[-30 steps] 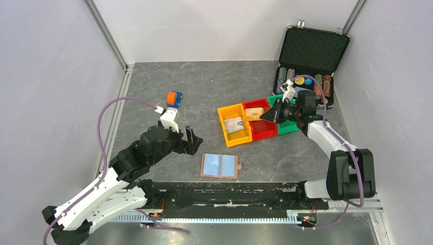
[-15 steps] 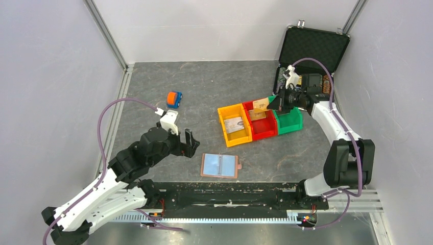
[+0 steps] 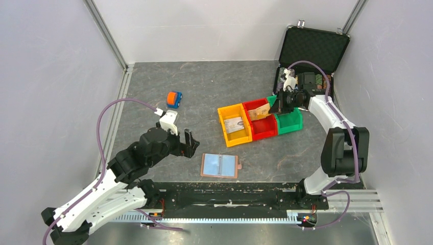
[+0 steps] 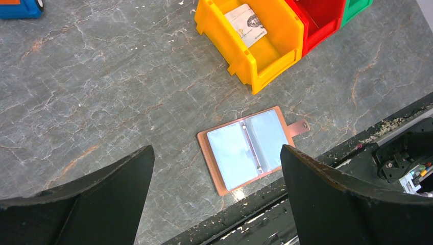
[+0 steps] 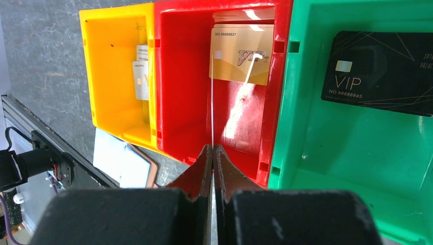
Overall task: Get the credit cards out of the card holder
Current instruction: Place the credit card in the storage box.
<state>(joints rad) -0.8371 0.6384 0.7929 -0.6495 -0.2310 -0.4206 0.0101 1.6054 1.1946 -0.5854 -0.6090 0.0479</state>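
A robot lab cell: blank grey walls [image 3: 46, 76], aluminium framing [image 3: 104, 33], marbled table [image 3: 214, 84].

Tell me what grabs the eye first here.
The yellow bin, red bin and green bin sit in a row mid-table, cards inside. Over the red bin the right hand pinches another card edge-on. The card holder lies open near the front edge.

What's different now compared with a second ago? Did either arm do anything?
The right tool drew back toward the black case and kept the card that it pinches above the red bin. The left tool, open, barely moved. The wallet and the toy car stayed put.
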